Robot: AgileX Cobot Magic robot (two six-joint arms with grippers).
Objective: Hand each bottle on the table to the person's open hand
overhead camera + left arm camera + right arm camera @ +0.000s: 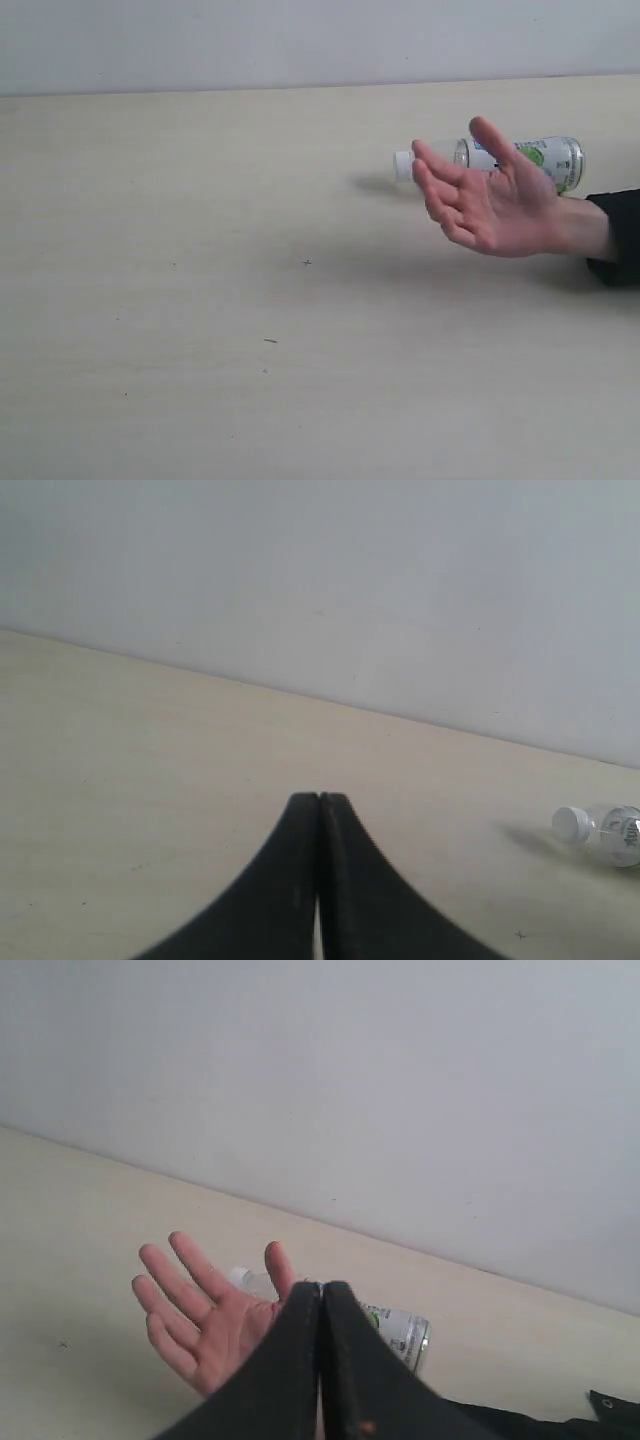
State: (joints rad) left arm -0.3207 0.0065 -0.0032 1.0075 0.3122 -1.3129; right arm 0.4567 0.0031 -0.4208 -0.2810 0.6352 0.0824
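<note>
A clear plastic bottle (pixel 540 158) with a white cap and a green-and-white label lies on its side on the pale beige table (pixel 200 300), far right. A person's open hand (pixel 490 200), palm up, hovers in front of it and hides its middle. Neither arm shows in the exterior view. In the left wrist view my left gripper (pixel 319 798) is shut and empty, far from the bottle (pixel 600 832). My right gripper (pixel 321 1286) is shut and empty too, with the hand (pixel 205 1320) and the bottle (pixel 400 1332) partly hidden behind its fingers.
A pale wall (pixel 300 40) runs along the table's far edge. A dark sleeve (pixel 618 235) covers the person's wrist at the right edge. A few tiny dark specks (pixel 307 263) dot the tabletop.
</note>
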